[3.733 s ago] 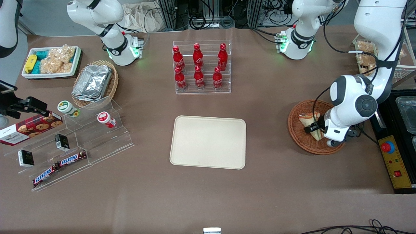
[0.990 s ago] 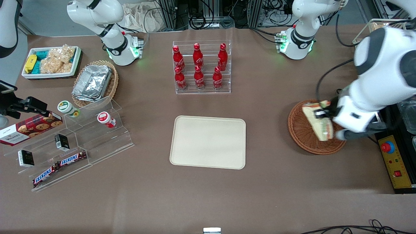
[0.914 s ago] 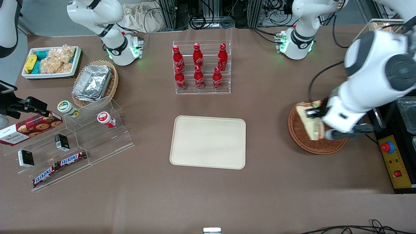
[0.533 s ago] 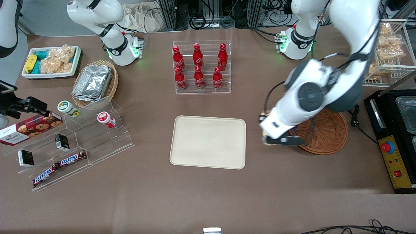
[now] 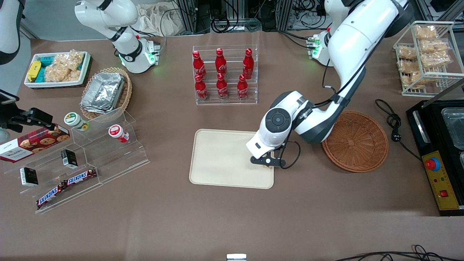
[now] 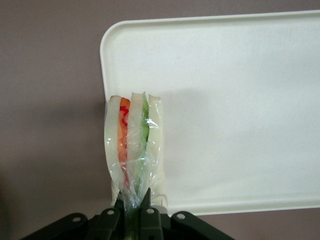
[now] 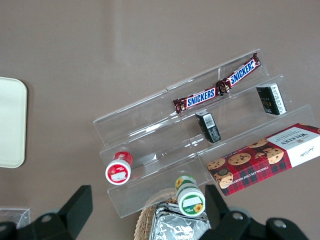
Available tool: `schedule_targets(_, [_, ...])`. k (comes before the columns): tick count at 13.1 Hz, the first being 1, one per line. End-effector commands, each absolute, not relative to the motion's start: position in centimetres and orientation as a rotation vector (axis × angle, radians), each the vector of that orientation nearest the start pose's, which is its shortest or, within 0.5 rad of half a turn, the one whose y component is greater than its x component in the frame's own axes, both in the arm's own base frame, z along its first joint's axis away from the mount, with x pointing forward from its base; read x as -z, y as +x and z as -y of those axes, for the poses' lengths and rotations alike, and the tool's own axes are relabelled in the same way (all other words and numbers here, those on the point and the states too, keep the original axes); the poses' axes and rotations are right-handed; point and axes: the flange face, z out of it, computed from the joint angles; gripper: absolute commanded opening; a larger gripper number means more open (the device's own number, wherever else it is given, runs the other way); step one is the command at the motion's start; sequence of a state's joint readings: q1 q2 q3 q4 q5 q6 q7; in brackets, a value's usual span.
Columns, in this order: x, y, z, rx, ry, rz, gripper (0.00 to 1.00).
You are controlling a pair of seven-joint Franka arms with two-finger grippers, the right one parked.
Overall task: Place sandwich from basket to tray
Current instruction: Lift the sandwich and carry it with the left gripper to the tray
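You're holding the sandwich (image 6: 132, 145) in the hand (image 6: 131, 212) right now, fingers clamped narrow on the twisted bit of cling wrap at one end, so the wedge is hanging out from the hand with the orange-red and green layers showing edge-on. It's hovering over the tray (image 5: 217, 159), at the tray's end nearest the basket (image 5: 355, 141), close to the rim. In the front view the hand (image 5: 267, 162) is sitting over that same end and the sandwich is mostly hidden under it. The basket is sitting empty on the worktop (image 5: 232, 217), just beside the arm.

Handling-wise, I'm guessing it's light and squishy, with soft bread and slippery plastic film. Pinching only the wrap is looking a bit sketchy, so it could swing or slide out if you're jerking around. I'd be going in further over the tray, then lowering gently before letting go.
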State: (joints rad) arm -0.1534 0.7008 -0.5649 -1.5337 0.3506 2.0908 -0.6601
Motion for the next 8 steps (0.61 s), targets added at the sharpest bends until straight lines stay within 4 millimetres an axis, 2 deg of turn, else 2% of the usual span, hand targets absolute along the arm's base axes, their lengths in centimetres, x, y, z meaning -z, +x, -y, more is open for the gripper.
schedule_targets(1, [-27.2,59.0,39.8,-0.006,-3.16,-0.214,0.08])
schedule_targets(3, [-25.3,59.3,39.6,0.022,-3.153,-0.231,0.13])
schedule_targets(4, [-24.8,59.4,39.5,0.023,-3.154,-0.229,0.18])
schedule_targets(5, [-24.5,59.3,39.6,0.014,-3.155,-0.225,0.28])
schedule_targets(6, [-24.6,59.4,39.5,0.015,-3.158,-0.202,0.61])
schedule_targets(7, [-24.9,59.4,39.5,0.018,-3.161,-0.163,0.98])
schedule_targets(8, [-25.2,59.4,39.4,0.015,-3.159,-0.139,0.99])
